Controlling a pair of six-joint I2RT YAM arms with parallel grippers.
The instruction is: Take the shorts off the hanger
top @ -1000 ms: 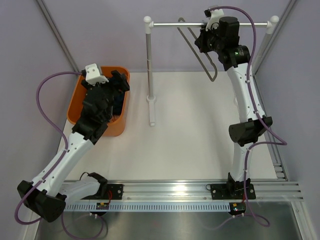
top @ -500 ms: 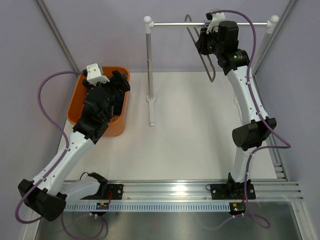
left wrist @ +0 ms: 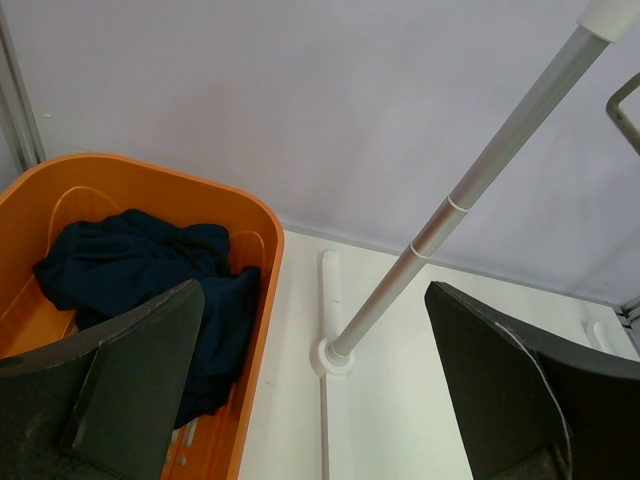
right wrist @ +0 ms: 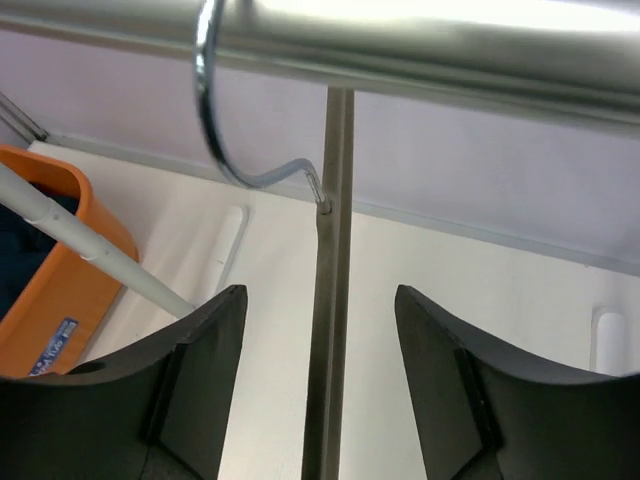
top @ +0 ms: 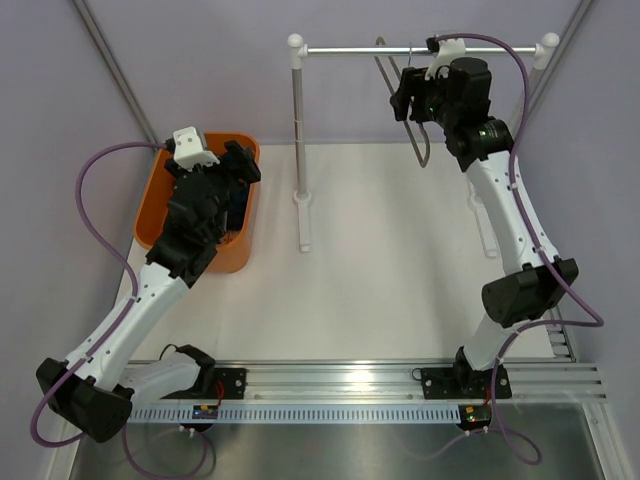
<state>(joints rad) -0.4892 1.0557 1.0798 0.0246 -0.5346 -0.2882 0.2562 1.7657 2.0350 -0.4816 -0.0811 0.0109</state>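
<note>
Shorts: the shorts (left wrist: 130, 270) lie crumpled in the orange bin (left wrist: 262, 215), clear of the hanger; the task looks all but done.
Hanger: the hanger (right wrist: 335, 180) is bare, with its wire hook (right wrist: 215, 130) over the silver rail (right wrist: 400, 40).
Right gripper (right wrist: 319, 291): jaws parted, a gap on each side of the hanger's bar, holding nothing.
Left gripper (left wrist: 312, 295): spread wide above the bin, empty.
Step in hand: probably letting go of the hanger.
Doing it well: back straight out with no sideways drift, so neither finger drags the bar and unseats the hook.
</note>
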